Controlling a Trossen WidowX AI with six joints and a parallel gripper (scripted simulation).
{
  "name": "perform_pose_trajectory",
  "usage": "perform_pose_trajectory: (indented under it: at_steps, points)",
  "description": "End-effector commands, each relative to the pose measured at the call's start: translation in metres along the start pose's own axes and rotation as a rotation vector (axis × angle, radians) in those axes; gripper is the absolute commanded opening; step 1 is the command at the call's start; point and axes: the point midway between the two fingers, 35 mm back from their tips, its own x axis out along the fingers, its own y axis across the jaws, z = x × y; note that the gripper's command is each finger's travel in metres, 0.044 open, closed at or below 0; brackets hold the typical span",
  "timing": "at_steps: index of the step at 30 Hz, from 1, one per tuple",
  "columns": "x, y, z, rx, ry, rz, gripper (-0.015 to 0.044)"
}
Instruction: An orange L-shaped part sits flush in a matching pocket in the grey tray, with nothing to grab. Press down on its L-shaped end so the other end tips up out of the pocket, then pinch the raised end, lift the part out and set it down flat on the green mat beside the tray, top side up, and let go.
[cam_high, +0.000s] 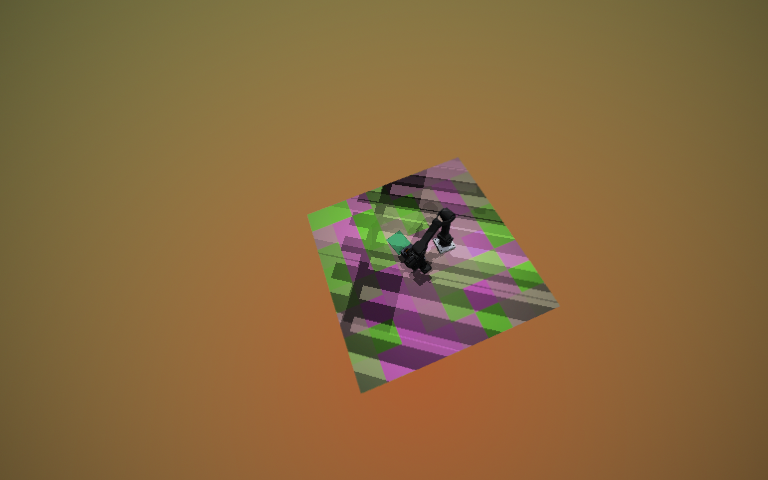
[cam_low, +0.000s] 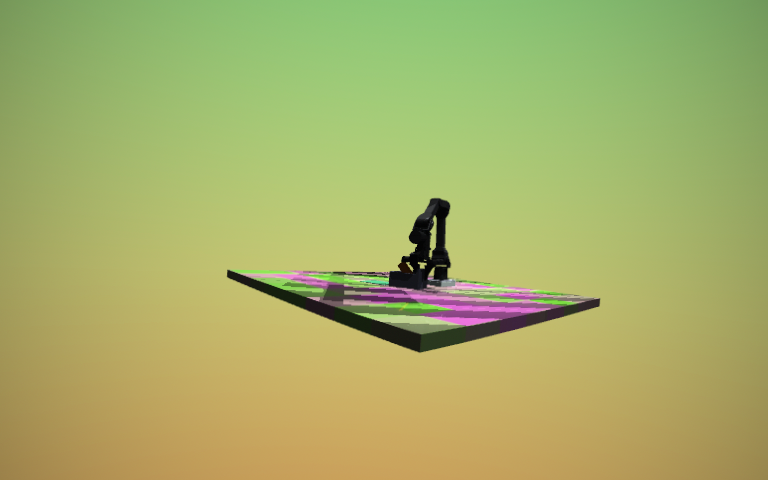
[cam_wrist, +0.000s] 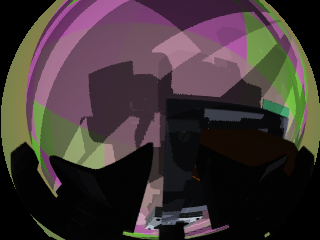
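The orange part (cam_low: 403, 267) (cam_wrist: 235, 142) is tipped, with one end raised above the grey tray (cam_low: 403, 279) (cam_wrist: 175, 165). In the wrist view it looks dark brown in shadow. My gripper (cam_low: 420, 270) (cam_wrist: 174, 148) is partly open, with nothing pinched between its fingers. It is low at the tray. In the wrist view the right finger is over the tray and covers the part's near-left area; the left finger is outside the tray's left wall. Finger contact and the L-shaped end are hidden. The green mat (cam_high: 398, 242) (cam_low: 374, 281) (cam_wrist: 275, 107) lies beside the tray.
The arm's pale base plate (cam_high: 445, 246) (cam_low: 446, 282) (cam_wrist: 175, 220) stands close to the tray. The arm hides the tray in the top view. The tabletop (cam_high: 430, 333) (cam_low: 475, 311) has green and purple patches, crossed by dark shadows.
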Motion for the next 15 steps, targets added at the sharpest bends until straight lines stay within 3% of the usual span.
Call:
perform_pose_trajectory:
  at_steps: [1, 12, 15]
  points:
    - [0.0, 0.0, 0.0, 0.0, 0.0, 0.0, 0.018]
    - [-0.014, 0.01, 0.0, -0.003, 0.008, -0.007, 0.018]
    - [-0.033, 0.009, 0.003, -0.003, 0.007, -0.007, 0.018]
